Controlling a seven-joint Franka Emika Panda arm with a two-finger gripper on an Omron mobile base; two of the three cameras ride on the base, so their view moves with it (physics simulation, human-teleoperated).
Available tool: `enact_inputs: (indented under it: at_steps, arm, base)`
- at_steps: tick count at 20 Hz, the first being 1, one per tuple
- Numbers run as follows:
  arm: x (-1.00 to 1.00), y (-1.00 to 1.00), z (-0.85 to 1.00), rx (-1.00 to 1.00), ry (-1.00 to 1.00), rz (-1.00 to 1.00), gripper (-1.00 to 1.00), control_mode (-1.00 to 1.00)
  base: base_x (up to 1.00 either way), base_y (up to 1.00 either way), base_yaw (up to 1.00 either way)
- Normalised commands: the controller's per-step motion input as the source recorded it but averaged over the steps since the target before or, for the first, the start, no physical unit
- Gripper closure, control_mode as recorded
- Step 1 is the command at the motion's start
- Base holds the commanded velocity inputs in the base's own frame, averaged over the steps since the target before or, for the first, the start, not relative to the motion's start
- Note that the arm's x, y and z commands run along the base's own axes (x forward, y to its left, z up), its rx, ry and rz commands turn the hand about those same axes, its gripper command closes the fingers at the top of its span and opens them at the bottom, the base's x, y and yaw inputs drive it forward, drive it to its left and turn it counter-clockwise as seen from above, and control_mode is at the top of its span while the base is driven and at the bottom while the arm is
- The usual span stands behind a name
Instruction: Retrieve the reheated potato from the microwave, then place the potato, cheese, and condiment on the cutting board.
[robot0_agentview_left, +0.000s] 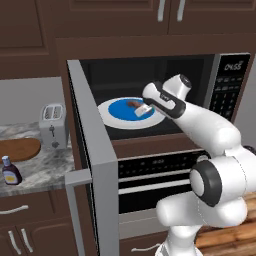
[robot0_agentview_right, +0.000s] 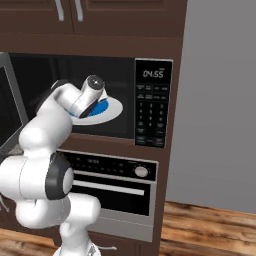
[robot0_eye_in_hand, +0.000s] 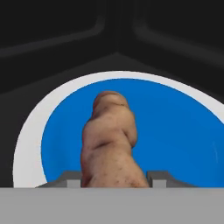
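Observation:
The microwave (robot0_agentview_left: 227, 85) (robot0_agentview_right: 152, 100) stands with its door (robot0_agentview_left: 95, 165) swung wide to the left. Inside, a blue-and-white plate (robot0_agentview_left: 115, 117) (robot0_agentview_right: 112, 107) (robot0_eye_in_hand: 175, 131) carries the lumpy brown potato (robot0_agentview_left: 133, 104) (robot0_eye_in_hand: 109, 140). My gripper (robot0_agentview_left: 142, 110) (robot0_eye_in_hand: 113, 179) reaches into the cavity, and its two fingertips (robot0_eye_in_hand: 70, 178) press against either side of the potato's near end. On the counter at the left lie the reddish-brown cutting board (robot0_agentview_left: 17, 149) and the condiment (robot0_agentview_left: 10, 171) bottle in front of it. The cheese is out of view.
A silver toaster (robot0_agentview_left: 53, 125) stands on the counter right beside the open door. A knobbed oven (robot0_agentview_left: 155, 175) (robot0_agentview_right: 110, 172) sits under the microwave. Dark cabinets hang above, and a grey wall lies to the right.

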Motion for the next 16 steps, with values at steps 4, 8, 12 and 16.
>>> enact_inputs:
  at_steps: [4, 8, 12, 16]
  arm:
    - [-0.6, 0.0, 0.1, 0.07, 0.0, -0.12, 1.0, -1.0]
    - [-0.56, -0.03, 0.29, 0.09, 0.0, -0.11, 1.0, -1.0]
    - [-0.7, -0.07, 0.28, 0.07, 0.0, -0.1, 1.0, -1.0]
    - [-0.79, -0.09, 0.12, 0.03, -0.01, -0.14, 1.0, -1.0]
  base:
    - [0.0, 0.0, 0.0]
    - [0.0, 0.0, 0.0]
    - [0.0, 0.0, 0.0]
    - [0.0, 0.0, 0.0]
